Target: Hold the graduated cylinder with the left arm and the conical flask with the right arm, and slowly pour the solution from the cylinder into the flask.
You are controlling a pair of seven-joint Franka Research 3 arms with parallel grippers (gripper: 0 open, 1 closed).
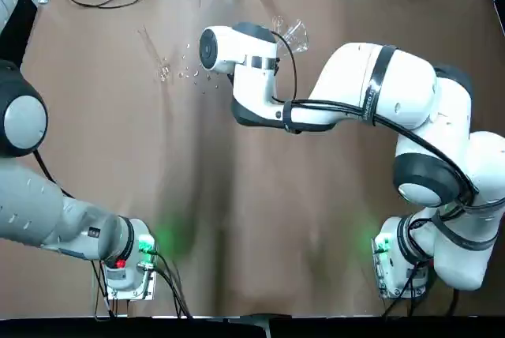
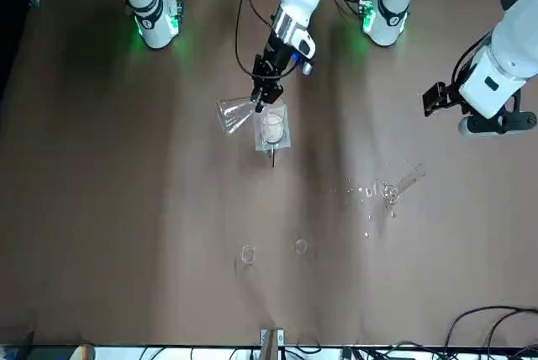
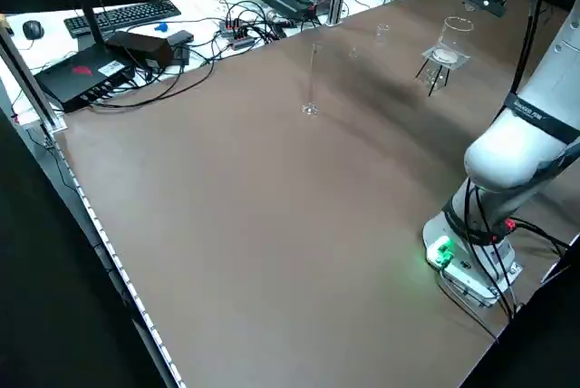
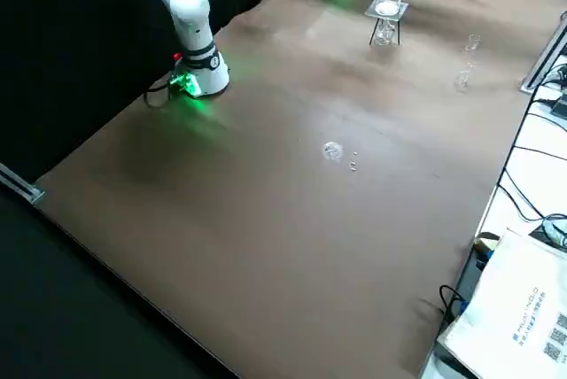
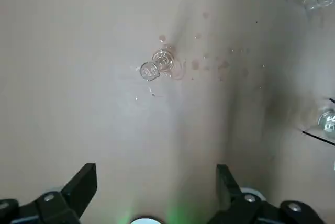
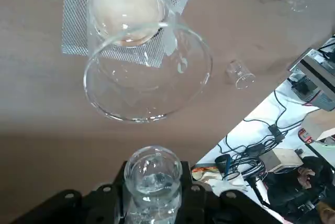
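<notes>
Far side of table (image 1: 95, 180): mesh stand (image 2: 273, 135) with a clear container and white disc on it, and two small glass vials (image 2: 248, 254) lying loose beyond it. Spilled droplets (image 1: 189, 73) dot the brown cover next to the graduated cylinder (image 3: 312, 80). My right gripper (image 6: 154, 195) is up over the mesh stand, pinching the conical flask (image 6: 149, 77) by its neck; the flask hangs tilted out sideways, wide base away from the fingers, clear glass, and I can't tell any liquid inside. The stand sits directly under it, close. My left gripper (image 5: 157, 182) hovers high at the table's left edge with fingers spread wide and nothing between them. The cylinder stands upright well ahead of it and well apart: thin clear tube on a small flared foot, hard to see against the brown, seen nearly end-on from the left wrist.
</notes>
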